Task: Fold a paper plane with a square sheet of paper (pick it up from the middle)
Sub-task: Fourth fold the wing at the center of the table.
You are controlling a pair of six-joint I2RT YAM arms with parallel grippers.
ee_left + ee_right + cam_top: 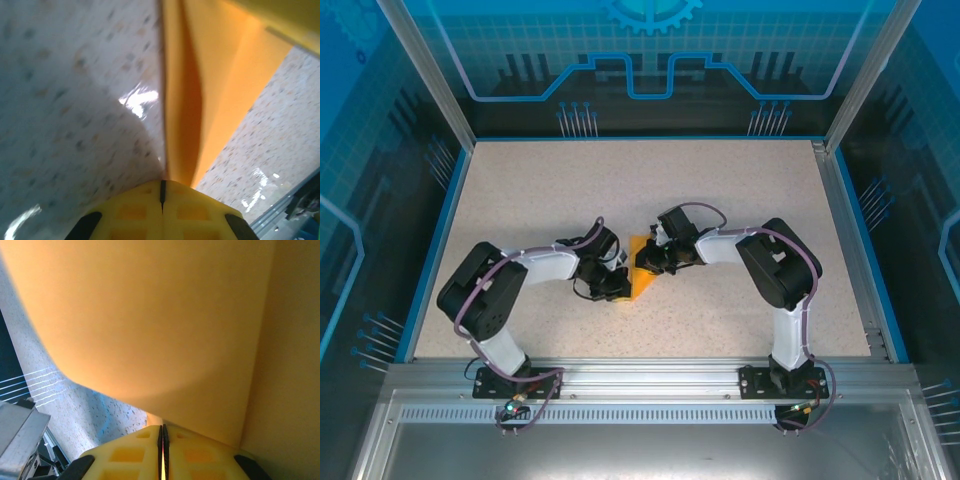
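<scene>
The bright orange square sheet of paper (642, 274), folded into a smaller angular shape, is at the middle of the table between both arms. My left gripper (617, 286) is at its near left edge. In the left wrist view the yellow fingers (135, 210) are pressed together, and the folded paper (185, 100) rises straight from the tip of my left gripper (162, 183), showing a long crease. My right gripper (646, 259) meets the sheet from the far right. Its jaws stand slightly open in the right wrist view (163, 429) with an orange sliver between them, and the paper (150, 315) spreads close ahead.
The speckled beige table (720, 190) has a raised blue rim (438, 235) along its sides. An aluminium rail (650, 375) with the arm bases runs along the near edge. Glass walls with metal posts (425, 70) enclose the back and sides.
</scene>
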